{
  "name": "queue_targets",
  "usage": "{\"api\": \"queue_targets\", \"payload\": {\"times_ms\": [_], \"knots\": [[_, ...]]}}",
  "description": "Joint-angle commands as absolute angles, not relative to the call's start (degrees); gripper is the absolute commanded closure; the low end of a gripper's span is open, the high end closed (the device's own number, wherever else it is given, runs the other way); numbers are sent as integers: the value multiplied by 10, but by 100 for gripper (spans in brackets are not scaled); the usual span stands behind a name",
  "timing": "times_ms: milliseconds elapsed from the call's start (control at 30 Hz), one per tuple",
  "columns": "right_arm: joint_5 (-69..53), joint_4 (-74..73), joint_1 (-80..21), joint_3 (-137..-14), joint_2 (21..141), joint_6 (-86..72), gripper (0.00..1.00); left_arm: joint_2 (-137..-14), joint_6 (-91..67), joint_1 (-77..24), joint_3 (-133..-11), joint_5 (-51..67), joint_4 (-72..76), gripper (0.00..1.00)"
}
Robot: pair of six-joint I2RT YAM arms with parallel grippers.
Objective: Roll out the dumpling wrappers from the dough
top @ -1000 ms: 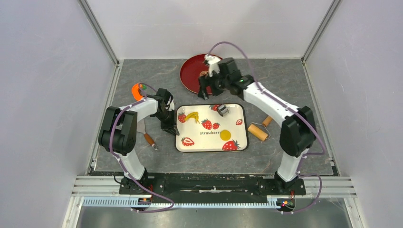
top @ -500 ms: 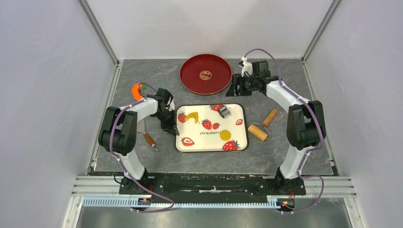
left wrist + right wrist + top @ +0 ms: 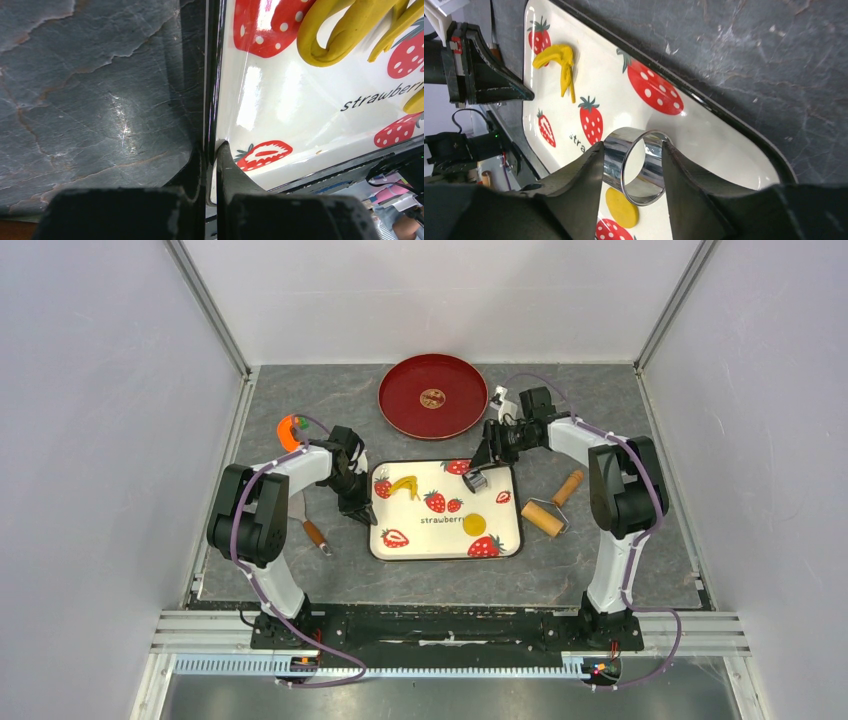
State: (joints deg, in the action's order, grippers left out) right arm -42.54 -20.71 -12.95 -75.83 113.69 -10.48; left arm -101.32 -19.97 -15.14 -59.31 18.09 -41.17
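right fingers (image 3: 633,150) off red plate (image 3: 405,410), clasping ring cutter (image 3: 646,192), left fingers (image 3: 210,150) pinching tray (image 3: 280,110) (unmoved)

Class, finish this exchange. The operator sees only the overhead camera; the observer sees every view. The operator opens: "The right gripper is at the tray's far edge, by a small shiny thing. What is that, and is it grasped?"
Observer: The right wrist view shows a metal ring. The right gripper has one finger against each side of it.
Operator: Is the ring empty?
Observer: Yes, only bare tray shows through it.
Operator: And the left gripper?
Observer: Its wrist view shows the left gripper shut on the tray's rim, one finger inside and one outside.
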Motion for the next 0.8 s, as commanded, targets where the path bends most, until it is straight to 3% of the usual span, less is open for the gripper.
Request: {"api": "queue_targets", "payload": {"times_ms": [0,533,633,767], "knots": [[-465,-212,-132,-741,1131,-93,58,-1034,-160,-166,-571,116,-410,98],[-489,-209,-138,-723,1104,-105,95,-1035,-163,-166,-574,114,-409,98],[-487,-216,-138,-731,1096,-103,93,-1035,-163,-166,-574,114,-410,98],[-476,-220,-137,-724,1074,-101,72,-1034,-162,-166,-573,114,-409,98]]}}
